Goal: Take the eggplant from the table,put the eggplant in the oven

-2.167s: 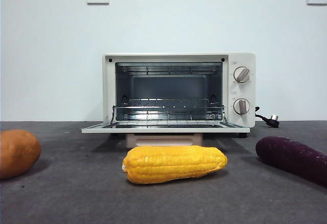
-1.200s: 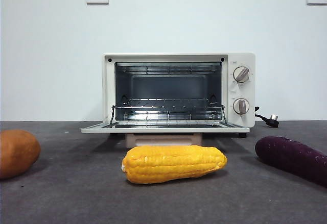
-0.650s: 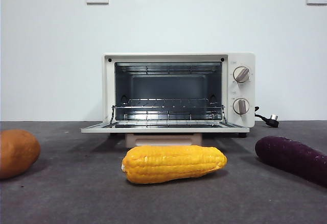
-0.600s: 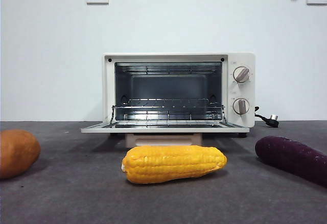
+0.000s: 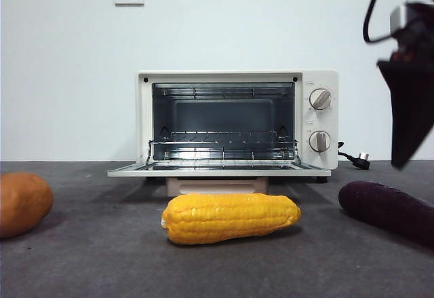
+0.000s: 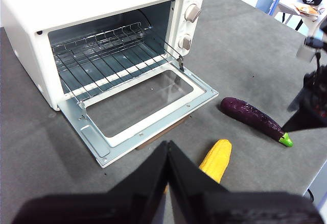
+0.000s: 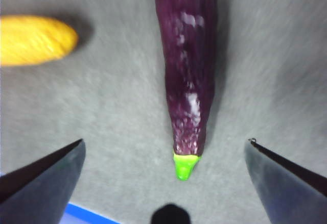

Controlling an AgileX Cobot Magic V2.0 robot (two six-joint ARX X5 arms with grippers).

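Where half a second ago only a dark tip showed, the right gripper now hangs over the eggplant, jaws apart, nearing a grasp; the left gripper waits, jaws together.

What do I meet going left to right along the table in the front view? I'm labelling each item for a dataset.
Orange-brown lump → corn cob, with the open oven behind it → eggplant, with the right gripper hanging above it, jaws open.
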